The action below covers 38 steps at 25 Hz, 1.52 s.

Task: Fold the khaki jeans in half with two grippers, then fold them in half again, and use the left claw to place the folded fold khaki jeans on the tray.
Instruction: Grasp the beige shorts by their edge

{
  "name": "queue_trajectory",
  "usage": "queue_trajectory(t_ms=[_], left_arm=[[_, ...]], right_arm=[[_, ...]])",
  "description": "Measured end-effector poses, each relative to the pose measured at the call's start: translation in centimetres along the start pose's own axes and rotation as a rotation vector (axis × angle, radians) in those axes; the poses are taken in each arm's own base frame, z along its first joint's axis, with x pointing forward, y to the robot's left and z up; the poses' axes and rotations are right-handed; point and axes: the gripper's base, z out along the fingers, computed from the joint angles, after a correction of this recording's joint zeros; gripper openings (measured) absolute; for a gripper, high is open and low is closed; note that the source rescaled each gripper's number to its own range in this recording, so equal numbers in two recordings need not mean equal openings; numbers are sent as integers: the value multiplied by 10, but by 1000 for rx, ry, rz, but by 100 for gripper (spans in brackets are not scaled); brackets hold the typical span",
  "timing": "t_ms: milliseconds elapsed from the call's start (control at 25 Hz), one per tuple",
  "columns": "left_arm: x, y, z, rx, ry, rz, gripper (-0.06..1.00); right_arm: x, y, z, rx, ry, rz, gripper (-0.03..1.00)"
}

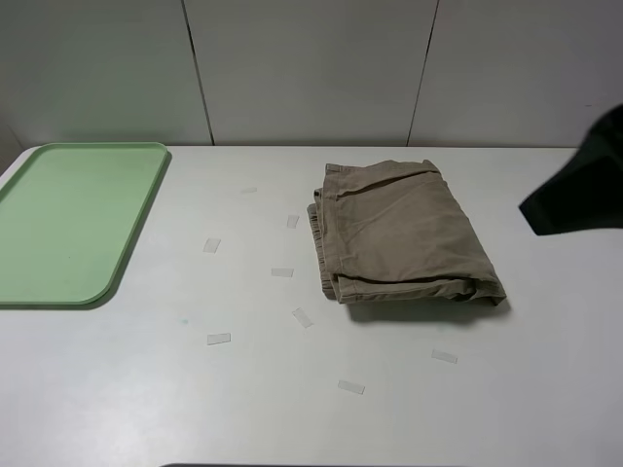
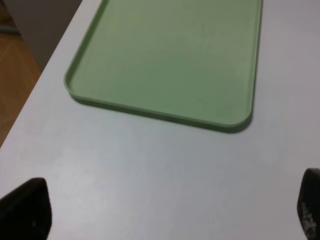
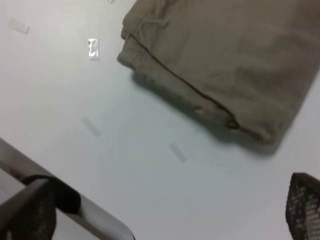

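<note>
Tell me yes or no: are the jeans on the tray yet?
No, the folded jeans lie on the white table, well to the right of the green tray in the high view.

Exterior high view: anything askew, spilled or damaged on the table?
Nothing looks damaged or spilled. The khaki jeans lie folded, but the layer edges are not flush on the side facing the tray. Small clear tape strips lie scattered on the table beside them, probably markers.
</note>
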Motion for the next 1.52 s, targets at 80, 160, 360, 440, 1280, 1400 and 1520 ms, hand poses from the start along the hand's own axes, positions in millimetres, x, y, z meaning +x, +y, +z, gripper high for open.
queue_trajectory(t_ms=[80,160,360,440,1280,1400,1520], left_arm=[[0,0,0,0,0,0,98],[0,0,0,0,0,0,98],[0,0,0,0,0,0,98],[0,0,0,0,0,0,98],[0,0,0,0,-1,0,98],[0,0,0,0,-1,0,98],[0,0,0,0,-1,0,98]], right_arm=[[16,-1,-8,-2,-29,1,100],[33,-3,-13,-4,-52,1,100],[73,-6,-18,-8,-100,0,100],[88,-8,-17,-9,-117,0,100],[179,-14,-8,390,-542,403,100],[183,-12,-8,453,-579,433,100],[183,-12,-8,492,-578,443,100]])
